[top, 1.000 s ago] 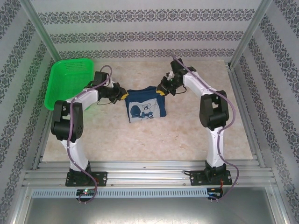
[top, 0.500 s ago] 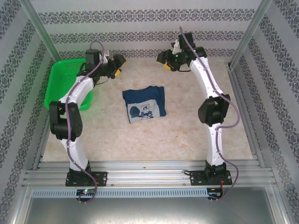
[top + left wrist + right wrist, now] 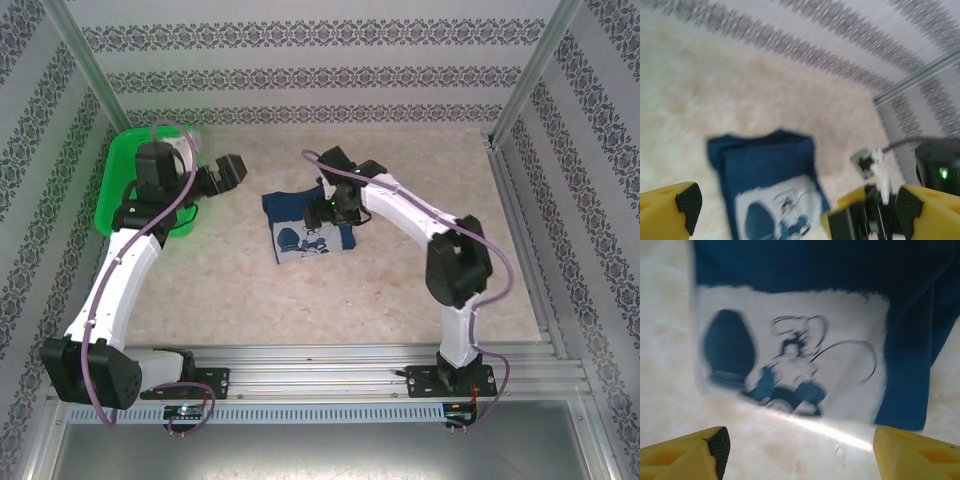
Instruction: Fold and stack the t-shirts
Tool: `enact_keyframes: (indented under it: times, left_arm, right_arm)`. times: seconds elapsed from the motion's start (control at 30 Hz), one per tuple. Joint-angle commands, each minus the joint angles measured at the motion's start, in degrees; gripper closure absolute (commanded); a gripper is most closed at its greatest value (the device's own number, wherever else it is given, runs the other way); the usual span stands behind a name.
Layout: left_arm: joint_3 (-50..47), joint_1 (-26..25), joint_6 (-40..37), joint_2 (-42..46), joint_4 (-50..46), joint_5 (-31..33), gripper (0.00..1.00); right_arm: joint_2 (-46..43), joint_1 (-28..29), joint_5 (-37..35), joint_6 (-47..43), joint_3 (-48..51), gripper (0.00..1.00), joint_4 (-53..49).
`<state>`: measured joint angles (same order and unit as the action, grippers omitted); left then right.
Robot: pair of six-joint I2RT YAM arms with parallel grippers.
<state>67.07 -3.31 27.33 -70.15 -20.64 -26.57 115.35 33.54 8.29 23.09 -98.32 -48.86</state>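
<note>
**Both claws wide, navy shirt flat on the surface**

From overhead, the t-shirt (image 3: 298, 232) lies in a compact rectangle on the pale surface (image 3: 400, 290), toward the far side, with its white graphic (image 3: 790, 365) facing up. The right claw (image 3: 330, 205) hangs over the shirt's far right part, and from up there I can't read its jaws. Its wrist camera settles that: two yellow fingers (image 3: 685, 452) sit at the bottom corners, far apart. Only bare surface lies between them, and the print and navy cloth lie just beyond.

Over on the left, the left claw (image 3: 232, 170) is off the shirt, just beside the green basket (image 3: 110, 200) in the far left corner. It is turned toward the cloth. Its own camera shows the fingers (image 3: 665, 210) spread to either edge, gripping nothing, with the shirt blurred between them. That same angle catches the right claw at the shirt's right edge. Whether it touches the cloth, I can't tell.
</note>
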Motion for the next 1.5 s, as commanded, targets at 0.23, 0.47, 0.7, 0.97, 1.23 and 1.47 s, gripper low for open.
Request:
enact_keyframes:
  times: [0.23,0.47,0.7,0.97,1.23,1.47]
  left_arm:
    - [-5.32,-0.07,-7.79,8.45,-11.98,9.72,0.00]
    - [-6.65,-0.03,-7.70,11.92,-14.56,12.36,0.00]
    - [-6.61,0.24,-7.84,14.65,-16.92,15.25,0.00]
    - [-6.11,0.24,-7.29,17.20,-20.75,16.74,0.00]
    - [-4.27,0.31,-8.26,19.06,-24.83,17.87,0.00]
    - [-3.16,0.32,-9.01,19.39,-25.54,16.98,0.00]
  right_arm:
    - [16.60,2.12,-9.80,0.35,-17.42,0.21,-1.82]
    - [28.61,-1.49,-12.60,3.68,-32.93,0.22,-10.65]
    - [33.05,-7.71,-14.62,1.23,-41.98,0.23,-17.17]
    - [33.54,-17.41,-15.44,-6.23,-44.90,0.23,-20.37]
    - [38.64,-24.73,-15.21,-16.63,-53.09,0.22,-22.11]
    - [35.44,-28.91,-9.81,-15.27,-56.52,0.22,-19.64]
